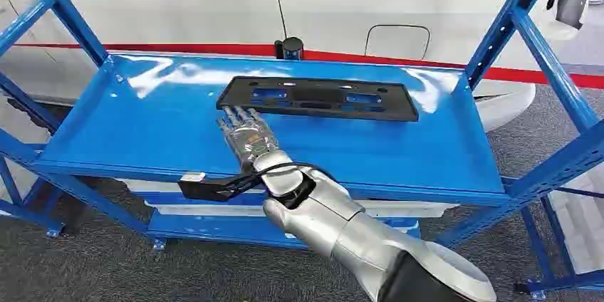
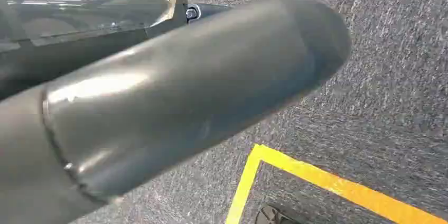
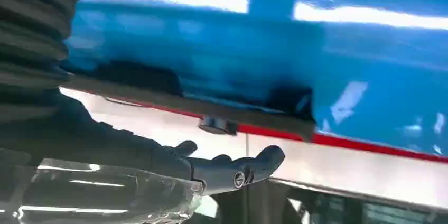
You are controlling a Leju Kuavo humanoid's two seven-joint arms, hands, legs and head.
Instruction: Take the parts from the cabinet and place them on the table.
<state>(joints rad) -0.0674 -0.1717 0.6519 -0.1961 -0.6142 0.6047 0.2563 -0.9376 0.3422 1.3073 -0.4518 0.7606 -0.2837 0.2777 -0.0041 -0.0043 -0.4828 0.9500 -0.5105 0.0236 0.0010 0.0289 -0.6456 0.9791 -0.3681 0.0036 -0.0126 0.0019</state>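
Robot hand fingers extended, near black part, blue shelf

One black perforated panel lies along the back edge of one blue shelving rack's top shelf. One silver robot hand reaches over the shelf's front edge. One white vehicle stands behind.

The robot's right arm is smooth silver metal in rounded segments, with a black joint near the wrist and a thin black cable looping over it. A black bracket juts leftward from the wrist. The right hand is wrapped in clear, glossy plastic film, with dark grey fingers showing a small round screw.
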